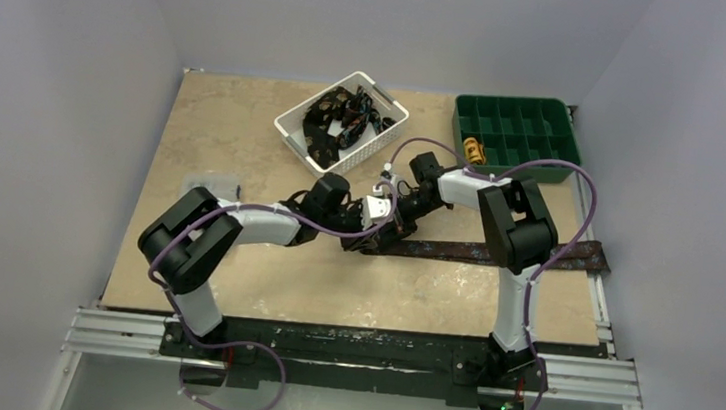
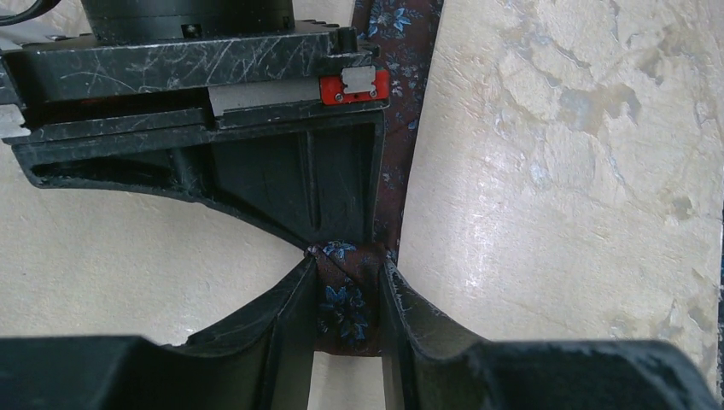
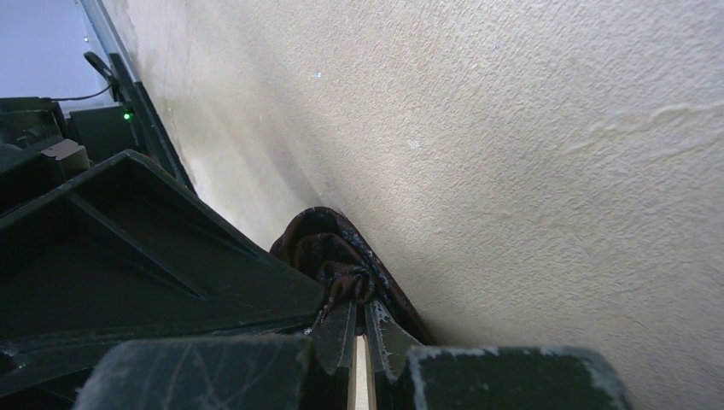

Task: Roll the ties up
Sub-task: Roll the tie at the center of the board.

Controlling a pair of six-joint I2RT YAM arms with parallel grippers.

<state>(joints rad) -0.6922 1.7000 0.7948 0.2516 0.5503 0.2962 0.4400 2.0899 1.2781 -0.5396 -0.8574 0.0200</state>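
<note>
Scuffed black left fingers (image 2: 273, 325) fill the bottom of the left wrist view. They are closed against the end of a long dark brown necktie with small bluish flowers (image 2: 410, 77), and the fabric fills the gap between them. The rest of that tie runs straight away across the pale mottled table (image 2: 555, 171) and passes under the other arm's black wrist block.

The right fingers (image 3: 337, 329) are almost pressed together, pinching a bunched fold of the same tie at their tips. How many turns that fold holds cannot be told.

From above, the left arm bends its elbow out to the left and reaches right. The right arm rises tall, then folds back down and to the left. Both wrists meet near the table's middle and hide all four fingers in that view.

The tie lies flat from there to the table's right edge, partly covered by the right arm's upright link.

At the far side a white slotted basket (image 1: 314, 100) holds a dark tangle too small to sort out. A green compartment tray (image 1: 515, 100) holds one small yellow thing (image 1: 474, 151).
</note>
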